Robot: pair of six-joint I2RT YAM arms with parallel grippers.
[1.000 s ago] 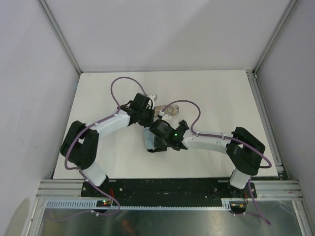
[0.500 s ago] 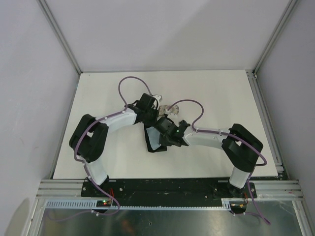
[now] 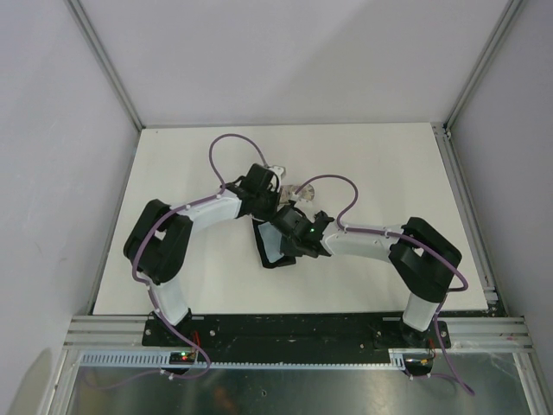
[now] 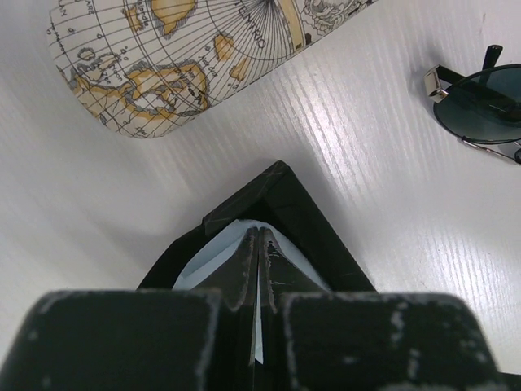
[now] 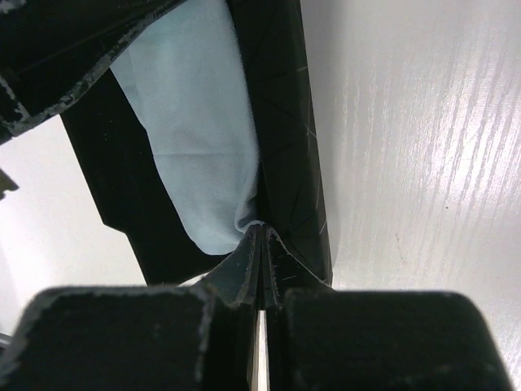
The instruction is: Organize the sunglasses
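Observation:
The wire-framed sunglasses (image 4: 482,104) with dark rounded lenses lie on the white table at the right edge of the left wrist view. A black oblong case (image 4: 303,213) lies open with a light blue cloth (image 4: 213,251) inside. My left gripper (image 4: 259,232) is shut, its tips resting on that cloth inside the case. My right gripper (image 5: 260,230) is shut too, its tips against the lower fold of the cloth (image 5: 195,122) beside the case wall (image 5: 281,122). In the top view both grippers, left (image 3: 273,214) and right (image 3: 278,244), meet over the case (image 3: 266,257).
The beige map-patterned oval case (image 4: 179,57) lies just beyond the black case, also seen in the top view (image 3: 304,194). The white table (image 3: 389,164) is fenced by grey walls and metal rails. Purple cables loop above both wrists.
The left arm's elbow has swung right and forward, carrying its gripper slightly right onto the black case. The right gripper has edged a little right. Both grippers stayed shut.

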